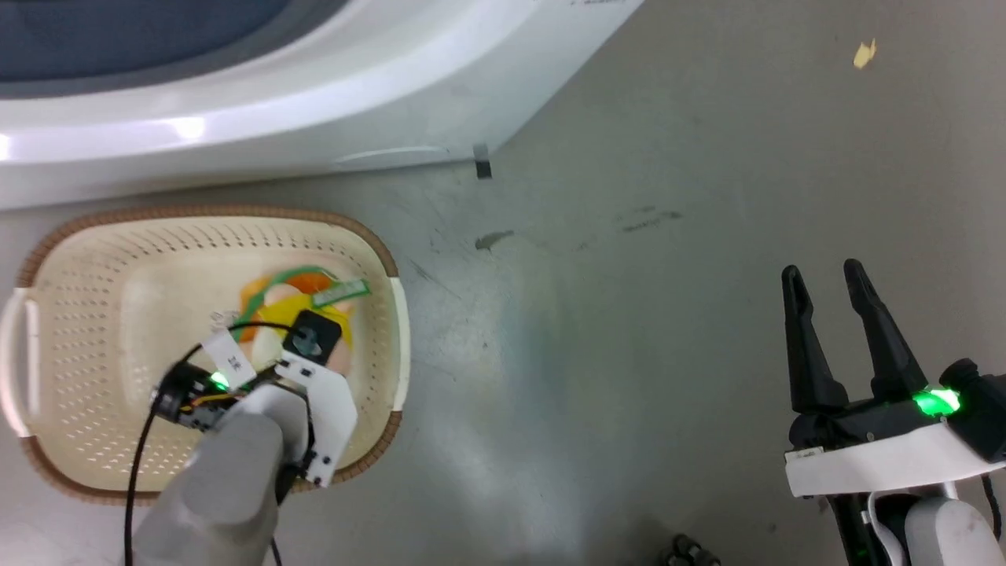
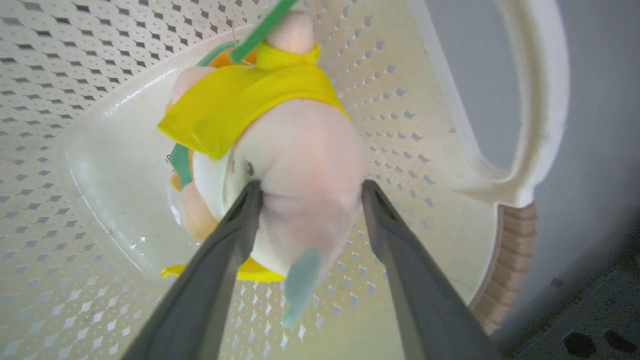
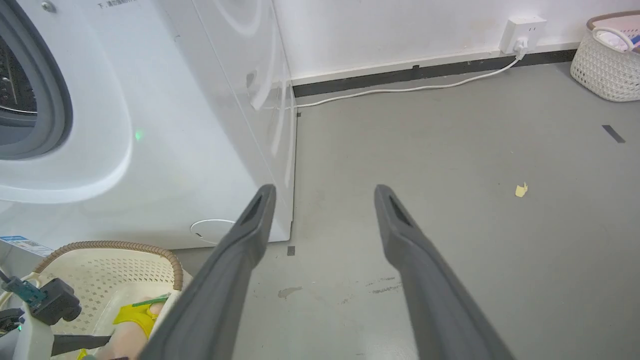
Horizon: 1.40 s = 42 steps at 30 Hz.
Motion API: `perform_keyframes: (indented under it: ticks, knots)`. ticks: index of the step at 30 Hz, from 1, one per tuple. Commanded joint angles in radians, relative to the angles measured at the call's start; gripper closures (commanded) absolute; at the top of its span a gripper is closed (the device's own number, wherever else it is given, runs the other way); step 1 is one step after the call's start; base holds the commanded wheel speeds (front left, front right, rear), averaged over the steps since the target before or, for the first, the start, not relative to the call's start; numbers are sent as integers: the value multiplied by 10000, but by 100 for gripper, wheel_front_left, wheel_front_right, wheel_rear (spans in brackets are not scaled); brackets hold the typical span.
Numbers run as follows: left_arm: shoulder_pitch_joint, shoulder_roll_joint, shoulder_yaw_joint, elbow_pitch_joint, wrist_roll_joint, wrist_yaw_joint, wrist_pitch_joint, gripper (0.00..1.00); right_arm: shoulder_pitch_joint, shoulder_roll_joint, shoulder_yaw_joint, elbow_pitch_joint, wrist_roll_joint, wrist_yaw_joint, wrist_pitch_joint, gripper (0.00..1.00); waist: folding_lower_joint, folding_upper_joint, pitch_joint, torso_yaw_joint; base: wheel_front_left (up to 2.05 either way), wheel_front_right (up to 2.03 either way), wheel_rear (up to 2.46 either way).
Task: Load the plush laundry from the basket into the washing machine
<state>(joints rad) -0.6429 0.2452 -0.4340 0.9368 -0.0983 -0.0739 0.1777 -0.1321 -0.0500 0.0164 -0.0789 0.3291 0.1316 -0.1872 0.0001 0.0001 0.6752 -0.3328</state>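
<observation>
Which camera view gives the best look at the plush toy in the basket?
The left wrist view: the plush laundry is close, with the left gripper open around its peach face. In the head view the left arm hides much of it; the right wrist view catches a small yellow part near its bottom edge.

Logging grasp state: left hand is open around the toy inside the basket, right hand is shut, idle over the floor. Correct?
No: the right hand is open, not shut, as the right wrist view shows. Left hand is open around the toy inside the basket; right hand idle over the floor.
</observation>
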Motion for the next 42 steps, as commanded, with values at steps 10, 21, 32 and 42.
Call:
perform_keyframes:
  ticks: [10,21,32,42]
  knots:
    - [-862,408,-431,1213,-308,295,223,100,-424,-2,86,-143,434,-8,-281,0,-1,-1,792,-475,0,0,0]
    - [-603,326,-434,2345,-1232,605,-786,100,-459,-2,-42,-29,283,-9,-511,0,-1,-1,-61,-435,0,0,0]
    - [427,-541,-819,3112,-1957,279,-3621,100,284,-2,-466,162,-723,-9,-741,0,-1,-1,-2858,911,0,0,0]
    - [2068,-883,-416,489,-2235,333,-4387,100,1180,-2,-760,219,-1244,-9,-745,0,-1,-1,-4726,2281,0,0,0]
